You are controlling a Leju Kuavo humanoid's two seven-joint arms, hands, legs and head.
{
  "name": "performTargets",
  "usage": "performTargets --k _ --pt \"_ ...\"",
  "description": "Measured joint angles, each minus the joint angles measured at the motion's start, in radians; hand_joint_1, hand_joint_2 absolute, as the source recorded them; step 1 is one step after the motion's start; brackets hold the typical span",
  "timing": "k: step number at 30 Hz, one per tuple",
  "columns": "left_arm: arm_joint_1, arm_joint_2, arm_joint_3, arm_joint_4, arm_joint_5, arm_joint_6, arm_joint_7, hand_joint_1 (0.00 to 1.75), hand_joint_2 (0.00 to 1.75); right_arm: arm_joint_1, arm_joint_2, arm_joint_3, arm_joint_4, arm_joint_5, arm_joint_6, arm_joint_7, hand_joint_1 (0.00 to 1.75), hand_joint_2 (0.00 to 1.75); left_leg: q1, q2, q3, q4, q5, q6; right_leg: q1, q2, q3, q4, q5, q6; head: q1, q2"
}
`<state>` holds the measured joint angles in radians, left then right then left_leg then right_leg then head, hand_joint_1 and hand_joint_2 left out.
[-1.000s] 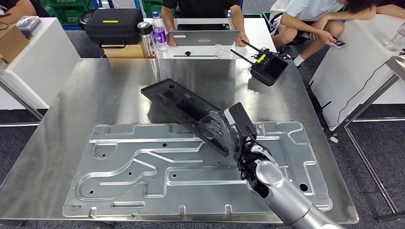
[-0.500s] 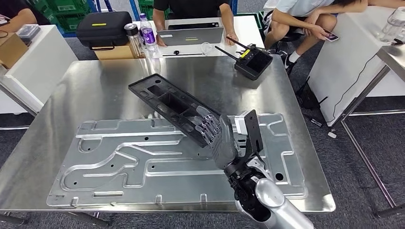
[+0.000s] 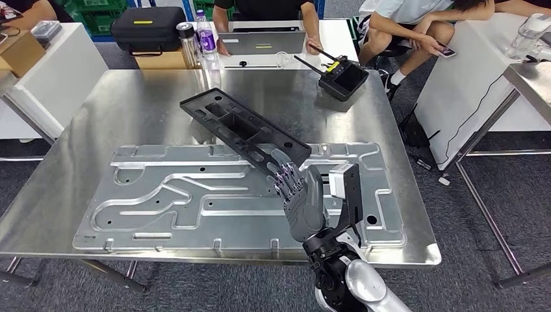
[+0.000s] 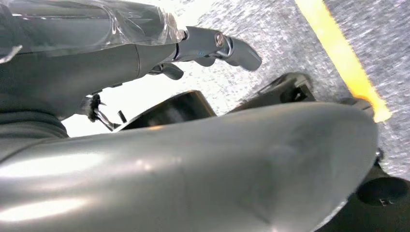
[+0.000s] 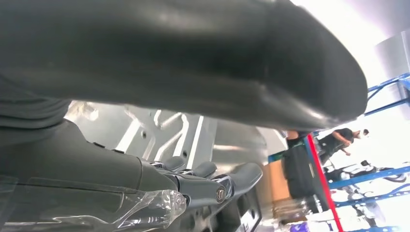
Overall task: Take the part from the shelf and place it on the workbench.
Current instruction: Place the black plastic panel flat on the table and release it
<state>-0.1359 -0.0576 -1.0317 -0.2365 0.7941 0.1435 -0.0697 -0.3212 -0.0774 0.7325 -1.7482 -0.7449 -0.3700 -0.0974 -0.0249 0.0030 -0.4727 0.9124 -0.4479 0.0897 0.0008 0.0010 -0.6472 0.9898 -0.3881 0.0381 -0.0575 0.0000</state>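
From the head view we see the long black plastic part (image 3: 243, 132) lying slantwise on the steel workbench (image 3: 130, 104), its near end over the stamped metal panel (image 3: 195, 201) and its far end reaching toward the bare tabletop. Half a second ago the right hand (image 3: 300, 198) had its fingers over the part's near end; now it sits drawn back toward us, fingers loosely spread and holding nothing, their tips just beside the part's near corner (we cannot tell whether they still brush it). The whole picture has also shifted between frames, so the camera itself has moved, while the part keeps its place on the panel. We judge the placing done and the release made; what is left is to clear the arm away without nudging the part. On the bench's far edge a radio controller (image 3: 343, 78) and beyond it a black case (image 3: 144, 29) lie near seated people.

In the left wrist view, the left hand (image 4: 212, 46) hangs over grey floor with a yellow line (image 4: 343, 63); its fingers reach out straight with nothing in them.

In the right wrist view, the right hand's fingers (image 5: 212, 179) stretch out apart over the ribbed metal panel, gripping nothing.
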Motion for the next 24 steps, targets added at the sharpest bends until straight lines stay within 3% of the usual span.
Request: performTargets --k 1,3,4,5,6,7,9,11,12,14,16,17,19,21,22,24 --pt "0.001 0.000 0.000 0.000 0.000 0.000 0.000 0.00 0.00 0.005 0.000 0.000 -0.001 -0.010 0.001 -0.005 0.00 0.00 0.004 0.001 -0.009 -0.006 0.013 0.000 -0.002 0.001 -0.016 0.042 -0.044 0.005 0.000 0.000" --pt "0.002 -0.002 0.000 0.000 -0.001 0.000 0.000 0.00 0.00 0.016 0.000 0.000 -0.002 -0.030 0.003 -0.011 0.00 0.00 0.007 0.001 -0.034 -0.006 0.034 0.000 -0.007 0.001 -0.055 0.175 -0.143 0.016 0.002 0.000" --pt "0.004 -0.003 0.000 0.000 -0.001 0.000 0.000 0.00 0.00 0.022 0.000 0.000 -0.002 -0.037 0.004 -0.013 0.00 0.00 0.008 0.002 -0.048 -0.006 0.043 -0.003 -0.010 0.001 -0.069 0.240 -0.168 0.021 0.002 0.000" --pt "0.005 -0.003 0.000 0.000 -0.001 0.001 0.000 0.00 0.00 0.026 0.000 -0.001 -0.002 -0.040 0.004 -0.014 0.00 0.00 0.010 0.003 -0.061 -0.005 0.052 -0.005 -0.012 0.001 -0.073 0.283 -0.171 0.026 0.002 0.000" --pt "0.007 -0.003 0.000 0.000 -0.002 0.002 0.000 0.00 0.00 0.029 0.000 -0.001 -0.002 -0.042 0.005 -0.014 0.00 0.00 0.012 0.004 -0.074 -0.004 0.060 -0.009 -0.015 0.000 -0.061 0.295 -0.153 0.030 0.002 0.000" --pt "0.008 -0.003 0.000 0.000 -0.002 0.005 0.000 0.00 0.00 0.031 0.000 -0.001 -0.002 -0.042 0.005 -0.014 0.00 0.00 0.015 0.003 -0.085 -0.001 0.068 -0.014 -0.018 0.001 -0.029 0.268 -0.123 0.035 0.002 0.000" --pt "0.008 -0.003 0.000 0.000 -0.002 0.011 0.000 0.00 0.00 0.032 0.000 -0.001 -0.002 -0.034 0.002 -0.014 0.00 0.00 0.021 -0.003 -0.105 0.008 0.078 -0.026 -0.027 0.017 0.081 0.124 -0.085 0.044 0.002 0.000" --pt "0.006 -0.003 0.000 0.000 -0.003 0.016 -0.001 0.00 0.00 0.033 0.000 0.000 -0.003 -0.019 -0.004 -0.013 0.00 0.00 0.021 -0.013 -0.120 0.024 0.087 -0.038 -0.029 0.038 0.170 -0.008 -0.100 0.037 0.002 0.000" --pt "0.005 -0.003 0.000 0.000 -0.003 0.018 -0.001 0.00 0.00 0.034 0.000 0.000 -0.004 -0.015 -0.006 -0.012 0.00 0.00 0.020 -0.019 -0.125 0.028 0.091 -0.044 -0.026 0.042 0.185 -0.034 -0.114 0.028 0.002 0.000" --pt "0.007 -0.003 0.000 0.000 -0.003 0.019 -0.002 0.00 0.00 0.035 0.000 0.000 -0.004 -0.010 -0.009 -0.010 0.00 0.00 0.023 -0.031 -0.132 0.033 0.102 -0.055 -0.023 0.027 0.184 -0.040 -0.115 0.008 0.003 0.000" --pt "0.010 -0.002 0.000 0.000 -0.003 0.020 -0.002 0.00 0.00 0.035 0.001 0.000 -0.005 -0.006 -0.012 -0.010 0.00 0.00 0.027 -0.030 -0.151 0.068 0.078 -0.066 -0.024 0.010 0.179 -0.039 -0.107 -0.009 0.000 0.000" --pt "0.010 -0.002 0.000 0.000 -0.003 0.020 -0.002 0.00 0.00 0.035 0.001 0.000 -0.006 -0.003 -0.014 -0.010 0.00 0.00 0.029 -0.026 -0.172 0.115 0.047 -0.071 -0.025 0.002 0.174 -0.039 -0.103 -0.016 -0.001 0.000" --pt "0.011 -0.002 0.000 0.000 -0.003 0.020 -0.004 0.00 0.00 0.035 0.001 0.000 -0.008 0.005 -0.018 -0.007 0.00 0.00 0.031 -0.019 -0.232 0.261 -0.030 -0.082 -0.022 -0.014 0.164 -0.039 -0.097 -0.023 -0.004 0.000" --pt "0.011 -0.002 0.000 0.000 -0.003 0.021 -0.006 0.00 0.00 0.036 0.001 0.000 -0.008 0.009 -0.021 -0.001 0.00 0.00 0.032 -0.015 -0.263 0.356 -0.062 -0.084 -0.019 -0.031 0.158 -0.039 -0.093 -0.025 -0.004 0.000" --pt "0.011 -0.002 0.000 0.000 -0.003 0.021 -0.006 0.00 0.00 0.036 0.001 0.000 -0.008 0.010 -0.021 0.002 0.00 0.00 0.031 -0.013 -0.248 0.344 -0.051 -0.082 -0.017 -0.039 0.157 -0.039 -0.093 -0.025 -0.004 0.000" --pt "0.013 -0.002 0.000 0.000 -0.003 0.021 -0.006 0.00 0.00 0.036 0.001 0.000 -0.009 0.012 -0.022 0.006 0.00 0.00 0.027 0.004 -0.165 0.208 0.008 -0.067 -0.013 -0.055 0.159 -0.039 -0.093 -0.024 -0.004 0.000"
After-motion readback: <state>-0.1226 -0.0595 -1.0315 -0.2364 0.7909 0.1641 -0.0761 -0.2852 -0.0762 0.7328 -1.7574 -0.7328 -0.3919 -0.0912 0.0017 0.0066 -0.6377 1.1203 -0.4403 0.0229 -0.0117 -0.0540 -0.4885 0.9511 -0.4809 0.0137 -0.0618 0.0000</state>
